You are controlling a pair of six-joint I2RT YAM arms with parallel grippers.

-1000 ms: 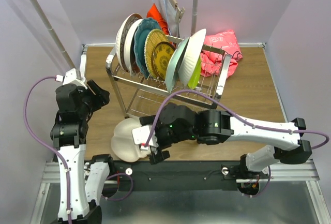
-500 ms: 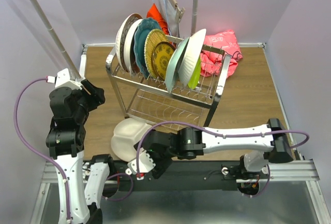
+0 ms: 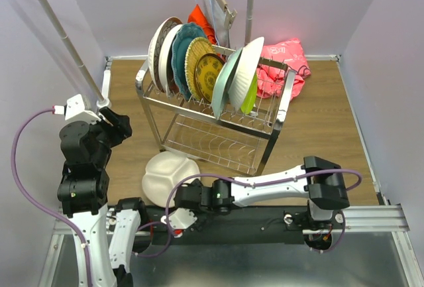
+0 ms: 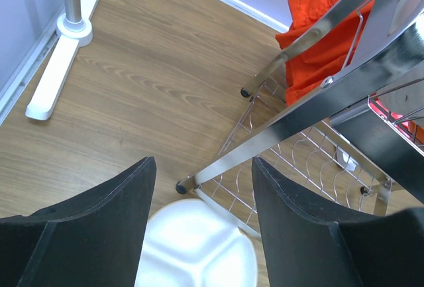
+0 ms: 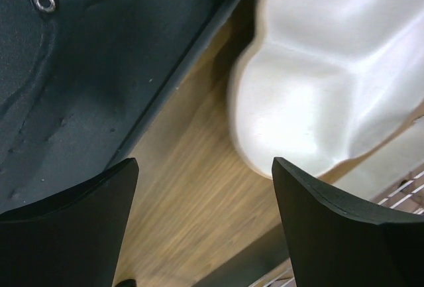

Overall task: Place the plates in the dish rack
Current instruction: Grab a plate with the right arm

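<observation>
A white divided plate (image 3: 171, 177) lies flat on the wooden table in front of the dish rack (image 3: 212, 142). Several plates (image 3: 199, 65) stand upright in the rack's upper tier. My left gripper (image 3: 121, 124) hovers open at the left, above the table. In the left wrist view its open fingers (image 4: 202, 164) frame the white plate (image 4: 199, 250) and a rack leg (image 4: 291, 124). My right gripper (image 3: 176, 221) is low at the table's near edge, just in front of the plate. It is open (image 5: 204, 162) with only wood between the fingers; the plate (image 5: 331, 68) sits beyond its right finger.
A white-poled rail (image 3: 63, 32) stands at the back left, with its foot (image 4: 56, 68) on the table. A pink cloth (image 3: 285, 61) lies behind the rack, and an orange-red cloth (image 4: 324, 28) hangs at the rack's far side. The dark base strip (image 5: 79, 68) borders the near edge.
The right arm has pulled back from over the white plate down to the near edge. The plate, earlier partly covered, is still partly covered by the right gripper. The left arm shifted slightly left.
</observation>
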